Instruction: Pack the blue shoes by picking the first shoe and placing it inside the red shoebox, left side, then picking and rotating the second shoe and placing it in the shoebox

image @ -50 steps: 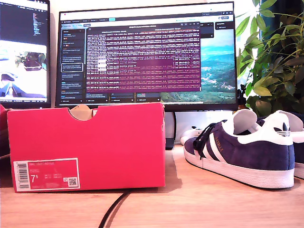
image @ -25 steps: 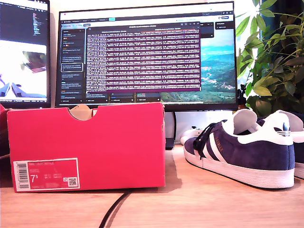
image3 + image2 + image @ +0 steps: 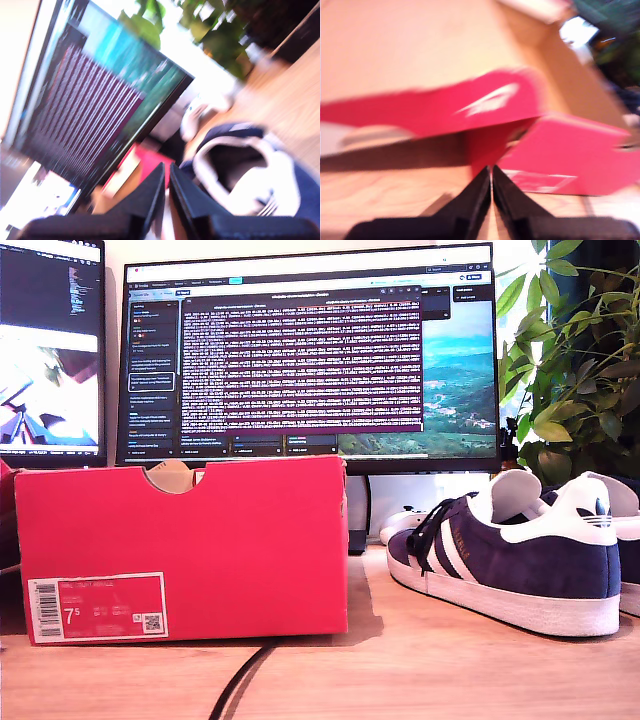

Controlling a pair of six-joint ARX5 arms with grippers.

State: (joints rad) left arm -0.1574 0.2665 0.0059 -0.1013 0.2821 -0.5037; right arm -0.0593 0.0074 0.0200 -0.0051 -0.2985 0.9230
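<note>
Red cardboard fills the exterior view's left: the red shoebox [image 3: 180,550] stands on the wooden counter [image 3: 420,670], label facing the camera, a half-round notch in its top edge. At the exterior view's right the 2 blue shoes sit on the counter outside the box, the nearer shoe [image 3: 505,565] with its toe pointing toward the box and its long axis running across that view, the farther shoe [image 3: 615,515] mostly hidden behind its heel. Neither arm shows in the exterior view.

My first tool [image 3: 491,187] is clenched, tips together with nothing between them; just ahead of it lies the shoebox [image 3: 570,155], with a red lid or flap [image 3: 445,110] lying beside it. My second tool [image 3: 166,187] is also clenched and empty, and a shoe [image 3: 250,170] lies just ahead of and beside its tips, collar opening toward the camera; both wrist views are blurred.

Packing has not begun, I judge. My second tool is the nearer to the shoes, so it looks the likelier to take shoe 1, but it must release its fingers before it can straddle the shoe across its narrow width.
</note>
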